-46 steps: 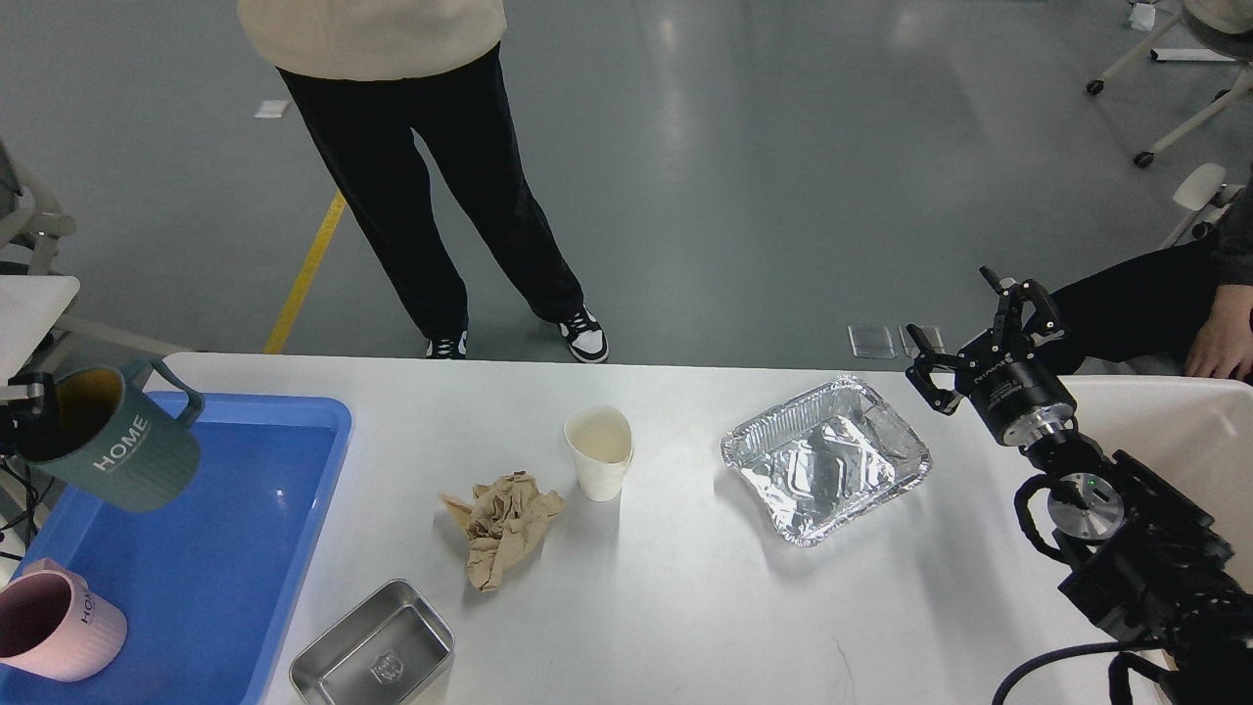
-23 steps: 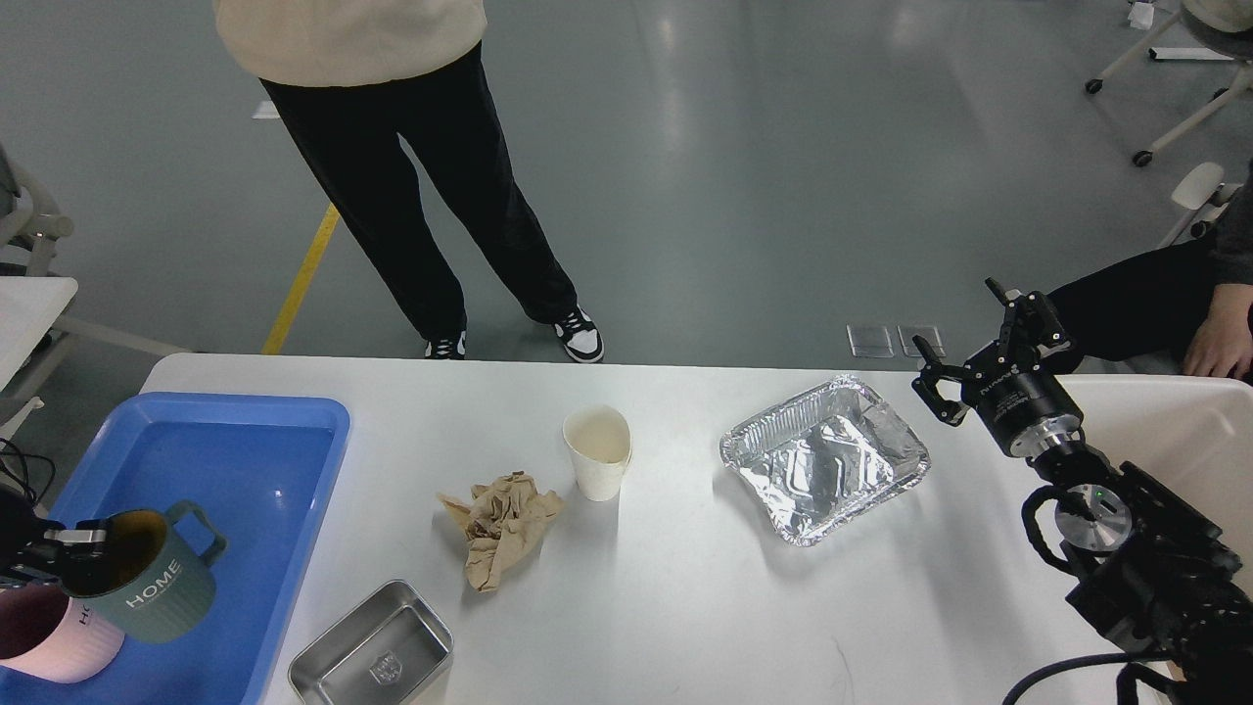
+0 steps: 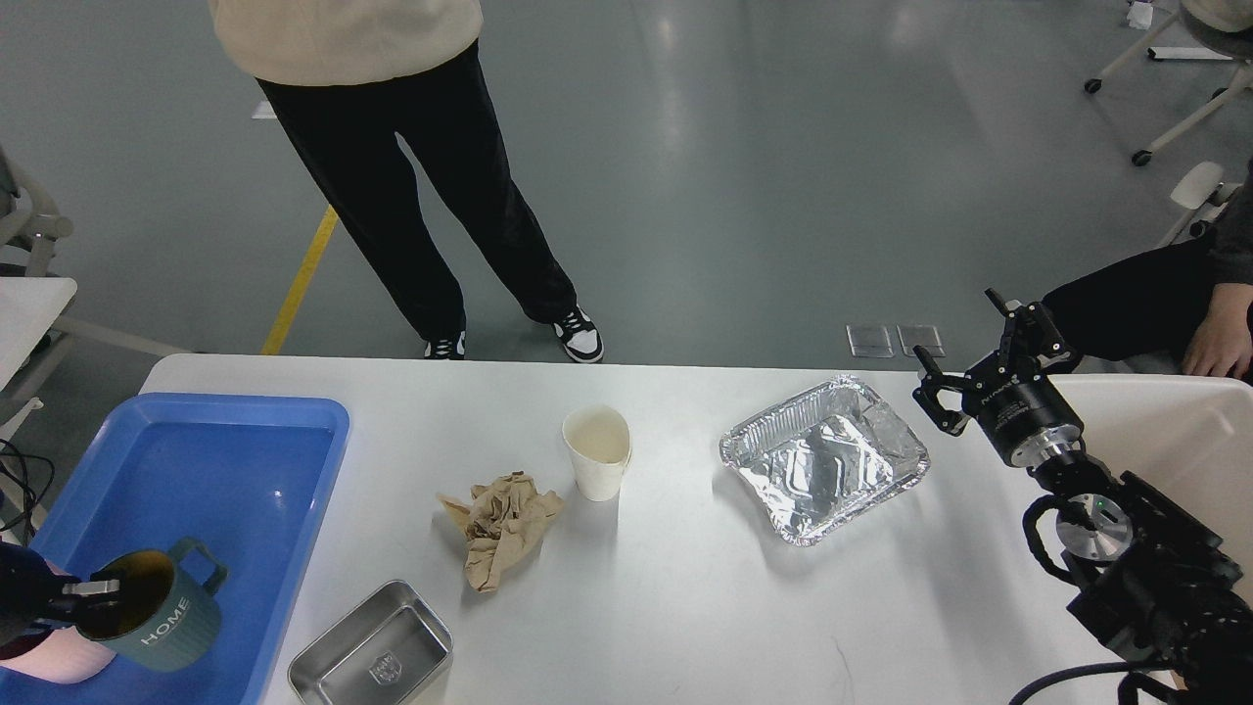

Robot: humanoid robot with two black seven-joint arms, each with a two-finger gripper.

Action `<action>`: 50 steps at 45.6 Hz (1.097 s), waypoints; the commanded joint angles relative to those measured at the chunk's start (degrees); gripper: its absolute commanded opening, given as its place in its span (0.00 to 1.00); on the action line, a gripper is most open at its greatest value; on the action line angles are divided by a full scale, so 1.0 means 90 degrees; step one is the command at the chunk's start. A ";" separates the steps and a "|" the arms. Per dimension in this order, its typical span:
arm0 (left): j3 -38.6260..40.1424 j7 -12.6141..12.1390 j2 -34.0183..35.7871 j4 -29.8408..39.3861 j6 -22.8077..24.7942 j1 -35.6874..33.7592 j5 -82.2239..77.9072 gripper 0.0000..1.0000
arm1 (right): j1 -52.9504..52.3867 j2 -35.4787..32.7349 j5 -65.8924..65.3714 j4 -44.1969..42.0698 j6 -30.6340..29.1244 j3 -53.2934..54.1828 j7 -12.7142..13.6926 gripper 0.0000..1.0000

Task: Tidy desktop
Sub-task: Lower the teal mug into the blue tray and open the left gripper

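The white desktop carries a crumpled brown paper, a white paper cup, a foil tray and a steel box. My left gripper is shut on the rim of a green "HOME" mug and holds it low in the blue tray, beside a pink mug that is mostly hidden. My right gripper is open and empty, raised just right of the foil tray.
A cream-white bin stands at the table's right end, behind my right arm. A person stands at the far edge, and a seated person's leg is at the far right.
My left gripper has brought the green mug down from above the tray's left rim into the tray's near corner beside the pink mug. My right gripper has drifted slightly right.
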State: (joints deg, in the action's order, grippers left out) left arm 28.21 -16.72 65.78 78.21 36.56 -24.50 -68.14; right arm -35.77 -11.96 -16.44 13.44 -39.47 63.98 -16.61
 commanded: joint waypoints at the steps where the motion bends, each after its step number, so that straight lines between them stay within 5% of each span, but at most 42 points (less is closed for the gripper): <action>1: 0.0000 0.0090 -0.0160 -0.0126 -0.0371 0.0241 -0.0104 0.00 | 0.0030 0.0001 0.0000 0.0000 0.0001 0.0000 0.0000 1.00; 9: 0.0000 0.0168 -0.0199 -0.0214 -0.0440 0.0329 -0.0104 0.14 | 0.0049 0.0001 0.0000 0.0000 0.0001 0.0000 0.0000 1.00; 14: 0.0000 0.0197 -0.0209 -0.0223 -0.0440 0.0329 -0.0104 0.32 | 0.0049 0.0011 0.0000 0.0000 0.0001 0.0000 0.0000 1.00; 19: 0.0010 0.0334 -0.0199 -0.0223 -0.0440 0.0320 -0.0095 0.63 | 0.0049 0.0011 0.0000 0.0000 0.0001 0.0000 0.0000 1.00; 28: 0.0117 0.0538 -0.0160 -0.0184 -0.0342 0.0251 -0.0007 0.88 | 0.0030 0.0011 0.0000 0.0000 0.0001 0.0000 0.0000 1.00; 33: 0.0331 0.0744 -0.0024 -0.0136 -0.0040 0.0173 0.0081 0.94 | 0.0010 0.0011 0.0000 0.0000 0.0001 0.0000 0.0000 1.00; 43: 0.2204 0.0647 0.0338 -0.0077 0.1902 0.0105 0.0608 0.96 | -0.0029 0.0030 0.0000 0.0049 0.0010 0.0000 0.0000 1.00; 50: 0.4148 0.0013 0.0211 -0.0057 0.2048 0.0056 0.1242 0.96 | -0.0048 0.0040 0.0000 0.0049 0.0010 0.0000 0.0000 1.00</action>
State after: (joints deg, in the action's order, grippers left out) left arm 55.02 -12.33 68.56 77.52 54.28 -23.60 -61.24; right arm -36.07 -11.62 -16.43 13.88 -39.37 63.98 -16.61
